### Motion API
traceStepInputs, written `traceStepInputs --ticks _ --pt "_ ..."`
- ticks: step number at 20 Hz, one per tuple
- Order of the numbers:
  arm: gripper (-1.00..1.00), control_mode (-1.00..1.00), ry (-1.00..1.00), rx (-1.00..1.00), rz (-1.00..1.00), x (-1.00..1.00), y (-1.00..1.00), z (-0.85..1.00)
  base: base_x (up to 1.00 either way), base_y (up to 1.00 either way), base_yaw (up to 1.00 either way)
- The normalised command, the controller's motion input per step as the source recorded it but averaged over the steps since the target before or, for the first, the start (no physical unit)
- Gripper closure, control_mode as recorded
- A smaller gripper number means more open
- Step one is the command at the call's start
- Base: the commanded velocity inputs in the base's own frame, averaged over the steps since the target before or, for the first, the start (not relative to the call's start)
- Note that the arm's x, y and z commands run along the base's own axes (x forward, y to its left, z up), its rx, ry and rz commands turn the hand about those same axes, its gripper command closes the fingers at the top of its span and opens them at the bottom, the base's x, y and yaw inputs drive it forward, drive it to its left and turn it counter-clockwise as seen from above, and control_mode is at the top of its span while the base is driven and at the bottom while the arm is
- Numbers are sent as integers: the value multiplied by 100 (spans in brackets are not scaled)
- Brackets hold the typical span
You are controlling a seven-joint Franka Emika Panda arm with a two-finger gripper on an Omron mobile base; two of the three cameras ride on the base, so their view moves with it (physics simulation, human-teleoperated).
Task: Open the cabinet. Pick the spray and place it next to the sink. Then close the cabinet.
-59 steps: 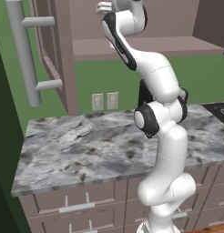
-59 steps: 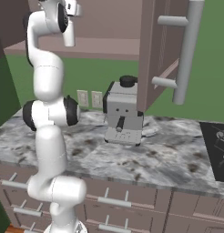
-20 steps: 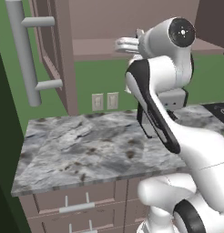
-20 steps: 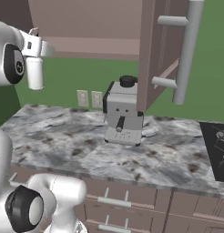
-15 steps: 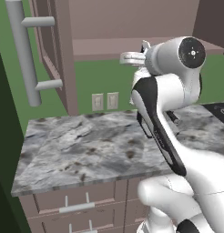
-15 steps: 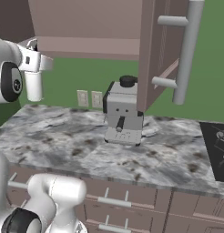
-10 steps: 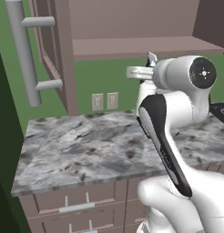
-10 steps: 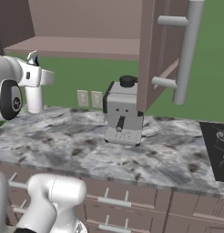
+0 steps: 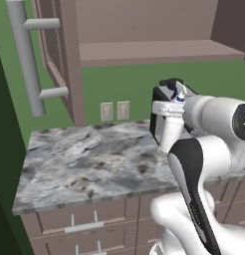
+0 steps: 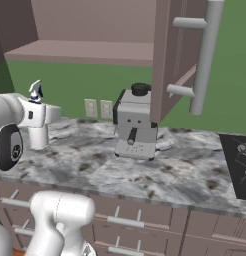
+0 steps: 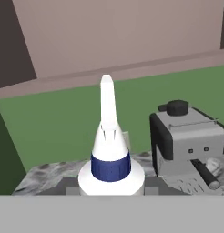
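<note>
The cabinet stands open, its left door and right door swung out with long grey bar handles. My gripper is shut on the spray, a slim white bottle held upright above the marbled counter, below the cabinet shelf. From the right base the spray hangs at the left, its blue-tipped trigger head up, in the gripper. The hand view looks at the spray's blue collar and white nozzle. The sink is out of view.
A grey coffee machine stands on the counter under the right door, also in the hand view. Wall outlets sit on the green wall. A black cooktop lies at the far right. Drawers run below the counter.
The arm has swung down and away from the cabinet shelf with the spray held in it, bringing the bottle lower toward the counter. The cabinet doors have stayed open.
</note>
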Motion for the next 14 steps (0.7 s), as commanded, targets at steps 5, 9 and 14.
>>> traceStepInputs --ticks 5,9,14 --pt "100 -100 0 -5 1 -8 -8 -40 0 0 0" --pt "100 -100 -2 0 0 0 0 0 0 0 0" --pt "100 -100 0 0 0 0 0 0 0 0 0"
